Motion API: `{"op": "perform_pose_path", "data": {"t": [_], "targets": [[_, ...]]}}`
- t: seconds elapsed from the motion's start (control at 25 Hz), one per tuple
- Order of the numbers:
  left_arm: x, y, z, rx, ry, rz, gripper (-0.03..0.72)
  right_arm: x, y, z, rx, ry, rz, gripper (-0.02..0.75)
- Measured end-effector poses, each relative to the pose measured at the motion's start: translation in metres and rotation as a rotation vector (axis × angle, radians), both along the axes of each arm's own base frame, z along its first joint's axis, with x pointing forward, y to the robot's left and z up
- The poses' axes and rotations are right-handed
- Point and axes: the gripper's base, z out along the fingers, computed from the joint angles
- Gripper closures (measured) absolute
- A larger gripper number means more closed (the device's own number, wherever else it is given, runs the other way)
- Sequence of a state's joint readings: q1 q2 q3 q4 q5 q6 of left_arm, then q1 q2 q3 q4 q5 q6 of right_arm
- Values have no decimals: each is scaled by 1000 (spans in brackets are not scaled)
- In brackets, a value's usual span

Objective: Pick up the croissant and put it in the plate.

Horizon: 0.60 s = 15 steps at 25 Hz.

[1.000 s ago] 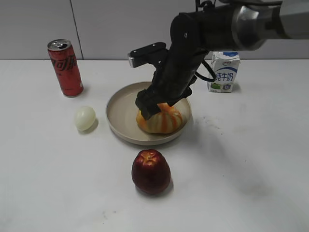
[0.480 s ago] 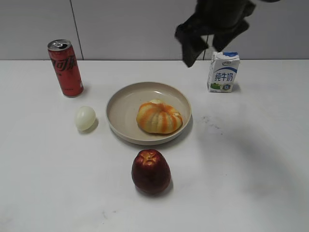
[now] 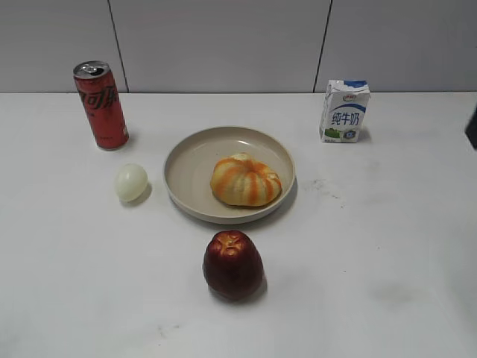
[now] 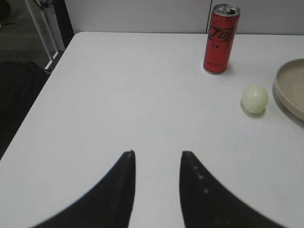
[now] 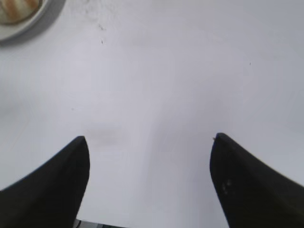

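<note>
The croissant (image 3: 245, 180), pale yellow with orange stripes, lies in the beige plate (image 3: 190, 160) at the table's middle, toward the plate's right side. A bit of it (image 5: 16, 10) and the plate rim (image 5: 26, 26) show at the top left of the right wrist view. My right gripper (image 5: 148, 141) is open and empty over bare table, far right of the plate; only a dark edge of that arm (image 3: 472, 127) shows in the exterior view. My left gripper (image 4: 156, 154) is open and empty over the table's left part, well away from the plate rim (image 4: 289, 85).
A red soda can (image 3: 100, 104) stands back left, also in the left wrist view (image 4: 221, 39). A pale egg (image 3: 131, 182) lies left of the plate, also seen in the left wrist view (image 4: 254, 98). A dark red apple (image 3: 233, 264) sits in front. A milk carton (image 3: 344, 110) stands back right.
My right gripper let go of the croissant in the plate, rose, and pulled away to the right, almost out of the exterior view. The croissant stays in the plate.
</note>
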State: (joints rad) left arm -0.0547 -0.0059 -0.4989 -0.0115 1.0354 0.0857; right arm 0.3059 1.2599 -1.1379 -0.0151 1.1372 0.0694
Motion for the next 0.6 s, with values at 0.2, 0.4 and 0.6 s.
{"op": "perform_pose_path", "data": {"t": [0.2, 0.4, 0.6], "targets": [[0, 0, 0, 0, 0, 0, 453, -71, -22, -20, 35, -79, -10, 143], [0, 0, 0, 0, 0, 0, 453, -131, -41, -31, 93, -257, -10, 144], [0, 0, 0, 0, 0, 0, 453, -172, -54, -47, 138, -414, -9, 144]]}}
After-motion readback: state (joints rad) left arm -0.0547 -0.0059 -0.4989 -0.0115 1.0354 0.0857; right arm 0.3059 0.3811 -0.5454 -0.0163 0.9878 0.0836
